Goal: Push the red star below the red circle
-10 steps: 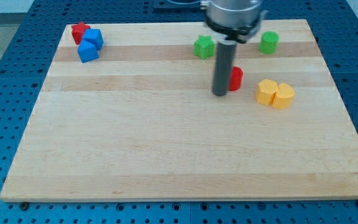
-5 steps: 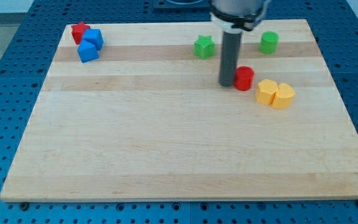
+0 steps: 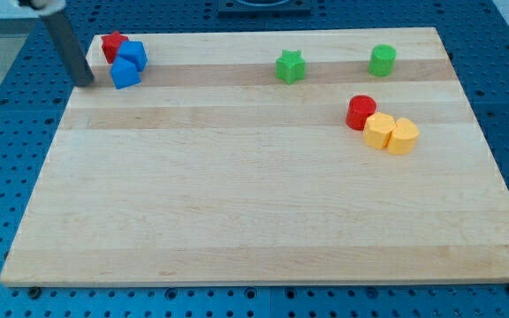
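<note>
The small red star-shaped block (image 3: pixel 111 44) is sitting in the board's far corner at about ten o'clock from the board's middle, touching the upper of two blue blocks (image 3: pixel 132 55); the second blue block (image 3: pixel 125 73) is lying just at five o'clock of the star. My tip (image 3: pixel 86 82), the bare end of the dark rod carrying nothing, is resting near the board's edge at the view's left, so the star is lying at roughly one o'clock from it, close by. The red round cylinder block (image 3: pixel 360 112) is standing well apart toward three o'clock, touching a pair of yellow blocks (image 3: pixel 391 133); the push will likely need to run long toward four o'clock, and the blue blocks are sitting in that path.
</note>
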